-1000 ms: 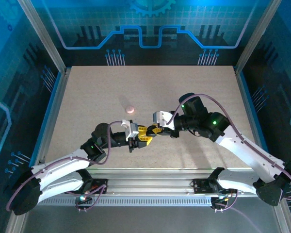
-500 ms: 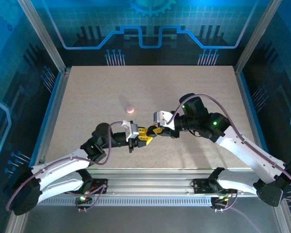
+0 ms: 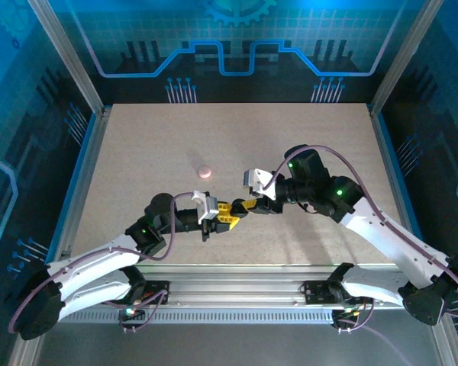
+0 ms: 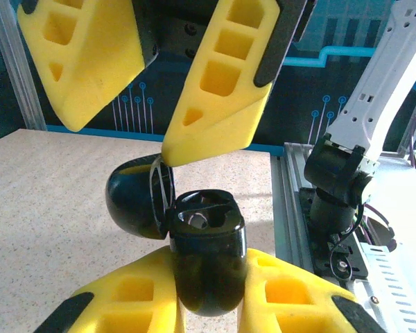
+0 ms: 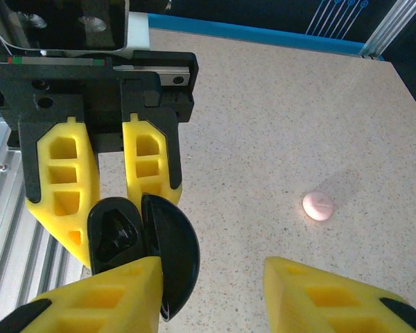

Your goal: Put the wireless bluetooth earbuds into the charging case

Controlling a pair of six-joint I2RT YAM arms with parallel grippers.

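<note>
Black charging case (image 4: 205, 239): glossy, rounded, pebble-shaped, hinged open. The domed lid (image 4: 128, 201) is swung aside, and its inner face shows a pale reflective streak. Moulded wells are seen in the base; whether an earbud is seated in them cannot be told.

Case position: held clear of the table (image 3: 305, 145), near its middle, where the two arms meet.

Left gripper (image 4: 208, 284): closed around the base of the case, which is pinched between both yellow fingers (image 4: 135, 295).

Right gripper (image 5: 211, 277): partly open, nothing gripped. In the left wrist view one of its fingertips is seen right at the lid's rim; contact cannot be confirmed.

Against the view one second ago: the right wrist is found shifted slightly up and toward the far side, and the left gripper practically unmoved. The small pink round puck (image 5: 318, 206) is unmoved, lying flat on the table well apart from the case.

Materials: the fingers are matte yellow plastic, wedge-shaped, with rectangular hollows and dark edge strips. The tabletop is beige and finely speckled.
</note>
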